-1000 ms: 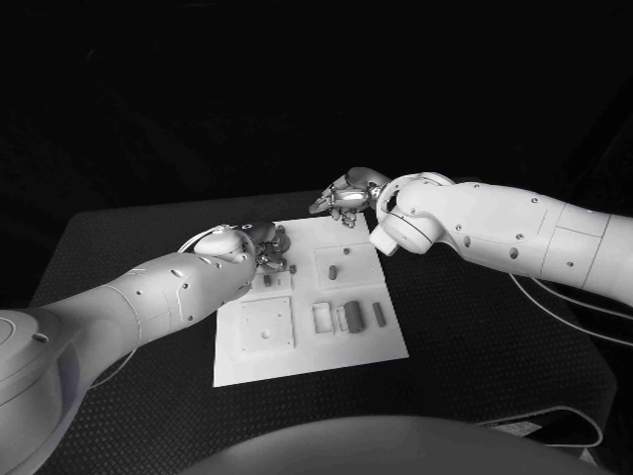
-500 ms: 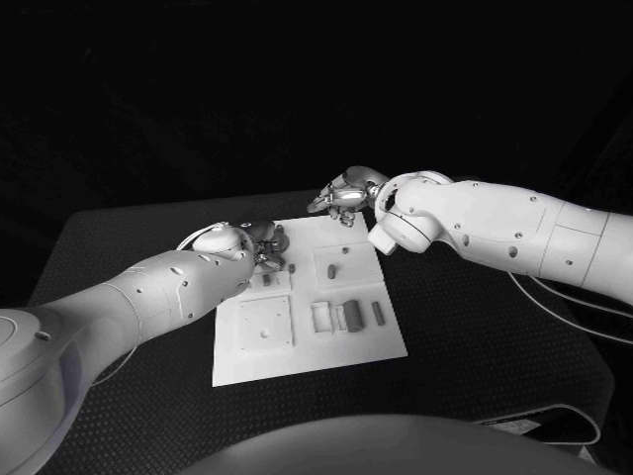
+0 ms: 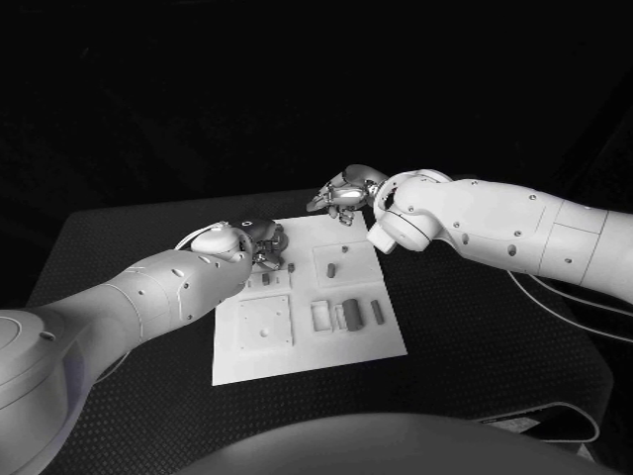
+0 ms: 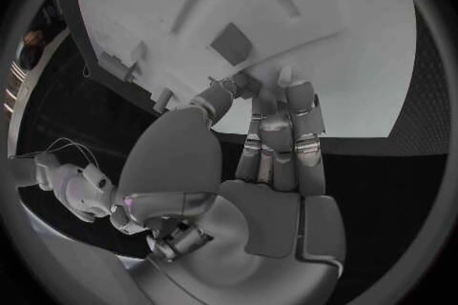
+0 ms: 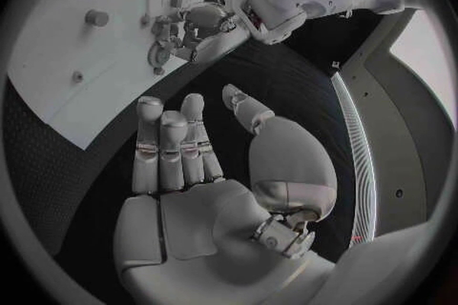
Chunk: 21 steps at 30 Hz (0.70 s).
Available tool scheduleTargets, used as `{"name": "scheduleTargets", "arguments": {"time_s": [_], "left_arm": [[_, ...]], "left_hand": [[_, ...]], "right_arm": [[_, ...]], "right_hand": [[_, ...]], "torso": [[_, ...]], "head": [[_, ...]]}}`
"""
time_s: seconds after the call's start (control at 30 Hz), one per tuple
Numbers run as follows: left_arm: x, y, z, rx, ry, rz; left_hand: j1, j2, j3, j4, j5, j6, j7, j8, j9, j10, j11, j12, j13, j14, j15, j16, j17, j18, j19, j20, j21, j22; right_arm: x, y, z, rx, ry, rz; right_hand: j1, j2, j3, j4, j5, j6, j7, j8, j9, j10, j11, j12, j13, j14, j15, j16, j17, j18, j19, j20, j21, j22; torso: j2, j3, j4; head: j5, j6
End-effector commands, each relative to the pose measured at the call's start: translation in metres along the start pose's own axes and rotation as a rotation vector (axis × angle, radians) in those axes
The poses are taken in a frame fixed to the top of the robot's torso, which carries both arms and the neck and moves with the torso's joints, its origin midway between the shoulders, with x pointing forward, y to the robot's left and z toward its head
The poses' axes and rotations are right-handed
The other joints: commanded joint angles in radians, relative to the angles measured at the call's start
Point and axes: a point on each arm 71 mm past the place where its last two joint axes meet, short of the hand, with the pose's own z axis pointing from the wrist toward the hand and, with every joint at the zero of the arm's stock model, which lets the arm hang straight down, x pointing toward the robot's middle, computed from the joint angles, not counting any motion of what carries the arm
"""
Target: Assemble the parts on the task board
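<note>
The white task board [image 3: 310, 341] lies in the middle of the table, with small grey parts on it, such as a block [image 3: 352, 315] and a peg [image 3: 331, 269]. My left hand [image 3: 260, 243] hovers low over the board's far left corner. Its fingers [image 4: 278, 118] reach together to the board [image 4: 315, 53], thumb bent in beside them; whether anything sits between them is hidden. My right hand [image 3: 346, 194] hangs just past the board's far edge. In the right wrist view its palm [image 5: 195, 206] is bare and its fingers are spread.
The board carries a square recess [image 3: 267, 324] near its front left and several slots along its right half. Black table [image 3: 488, 317] surrounds the board. A cable [image 3: 559, 307] runs along the table at the right.
My left hand has stayed over the board's far left corner. The right hand has hardly moved.
</note>
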Motion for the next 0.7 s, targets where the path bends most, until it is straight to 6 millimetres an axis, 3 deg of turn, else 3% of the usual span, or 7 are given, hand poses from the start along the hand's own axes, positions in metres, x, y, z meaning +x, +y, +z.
{"name": "scheduleTargets", "arguments": {"time_s": [0.03,0.13,0.4,0.7], "left_arm": [[0.0122,-0.0048,-0.0011,0.051,0.03,0.05],[0.011,-0.0058,-0.0014,0.067,0.009,0.05],[0.01,-0.0055,-0.0029,0.116,-0.011,0.045],[0.0057,0.0004,-0.0064,0.128,-0.071,0.023]], "left_hand": [[-0.013,-0.002,-0.008,0.002,0.013,0.009,0.001,0.007,-0.018,0.012,-0.003,-0.007,-0.001,0.01,0.001,0.006,0.0,0.024,0.006,-0.003,0.006,0.022],[-0.013,0.004,-0.007,0.001,0.02,0.023,-0.005,0.014,-0.017,0.031,-0.008,-0.001,0.004,0.017,-0.004,0.01,0.002,0.025,0.014,-0.006,0.01,0.022],[-0.019,0.022,-0.003,-0.005,0.116,0.045,-0.014,0.024,-0.017,0.055,-0.018,-0.001,0.017,0.034,-0.013,0.012,0.003,0.022,0.026,-0.014,0.018,0.022],[-0.021,0.029,-0.003,-0.009,0.161,0.05,-0.017,0.026,-0.018,0.063,-0.021,-0.007,0.023,0.039,-0.017,0.011,0.004,0.021,0.029,-0.018,0.019,0.021]], "right_arm": [[0.0007,0.0018,0.0001,-0.013,0.004,-0.01],[0.0005,0.0017,0.0,-0.013,0.004,-0.01],[-0.0002,0.0013,-0.0002,-0.013,0.003,-0.01],[-0.0016,0.0001,-0.001,-0.012,0.0,-0.009]], "right_hand": [[-0.008,-0.002,0.003,-0.003,0.001,-0.001,0.008,0.005,0.0,-0.003,-0.002,0.006,-0.001,0.002,-0.006,0.001,-0.001,0.03,0.002,-0.003,-0.003,0.012],[-0.008,-0.002,0.003,-0.003,0.001,-0.001,0.008,0.005,0.0,-0.003,-0.002,0.006,-0.001,0.002,-0.006,0.001,-0.001,0.03,0.002,-0.003,-0.003,0.012],[-0.009,-0.002,0.003,-0.004,0.001,-0.001,0.008,0.005,0.0,-0.003,-0.002,0.006,-0.001,0.002,-0.006,0.001,-0.001,0.03,0.002,-0.003,-0.003,0.012],[-0.009,-0.003,0.003,-0.004,0.001,-0.001,0.008,0.005,0.0,-0.003,-0.002,0.006,-0.001,0.002,-0.006,0.001,-0.001,0.03,0.002,-0.003,-0.003,0.012]], "torso": [[0.0,-0.0002,0.0003],[0.0,0.0001,0.0007],[-0.001,-0.0007,0.0015],[-0.002,-0.0009,0.003]], "head": [[-0.001,0.0],[-0.001,-0.001],[-0.002,0.0],[-0.001,0.002]]}}
